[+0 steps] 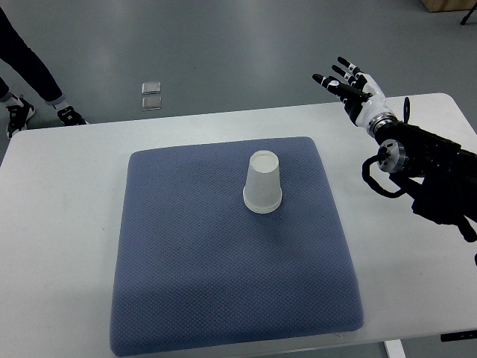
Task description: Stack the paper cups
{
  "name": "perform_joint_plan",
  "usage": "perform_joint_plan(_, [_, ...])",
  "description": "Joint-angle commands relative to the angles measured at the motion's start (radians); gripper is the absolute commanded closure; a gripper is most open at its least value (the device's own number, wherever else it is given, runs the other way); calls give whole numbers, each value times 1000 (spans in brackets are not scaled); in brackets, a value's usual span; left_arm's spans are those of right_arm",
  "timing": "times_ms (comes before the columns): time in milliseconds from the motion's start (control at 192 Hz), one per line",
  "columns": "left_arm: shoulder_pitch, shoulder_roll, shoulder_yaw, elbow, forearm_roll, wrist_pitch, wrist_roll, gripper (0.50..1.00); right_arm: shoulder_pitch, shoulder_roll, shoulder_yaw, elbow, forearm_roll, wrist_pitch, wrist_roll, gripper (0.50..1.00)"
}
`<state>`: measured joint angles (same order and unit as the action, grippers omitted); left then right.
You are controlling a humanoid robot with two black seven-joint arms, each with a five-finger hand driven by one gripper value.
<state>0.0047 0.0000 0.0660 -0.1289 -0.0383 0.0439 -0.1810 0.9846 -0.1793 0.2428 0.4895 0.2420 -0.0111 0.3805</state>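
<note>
A white paper cup stack [263, 183] stands upside down on the blue-grey mat [186, 253], a little right of the mat's middle and toward its far half. A double rim shows at its base, so one cup sits over another. My right hand [346, 84] is raised over the table's far right edge, well away from the cups, with its fingers spread and nothing in them. Its black arm comes in from the right edge. The left arm does not show.
The mat lies on a white table [59, 224]. A person's legs and shoes [30, 104] stand on the floor beyond the table's far left corner. Two small square tiles [151, 95] lie on the grey floor behind the table.
</note>
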Motion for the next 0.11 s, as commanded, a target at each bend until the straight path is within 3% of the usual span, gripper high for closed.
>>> perform_joint_plan(0, [0, 0, 0, 0, -2, -1, 0, 500, -1, 1, 3, -3, -20, -12, 0, 583])
perform_joint_plan(109, [0, 0, 0, 0, -2, -1, 0, 500, 0, 1, 1, -3, -21, -24, 0, 583])
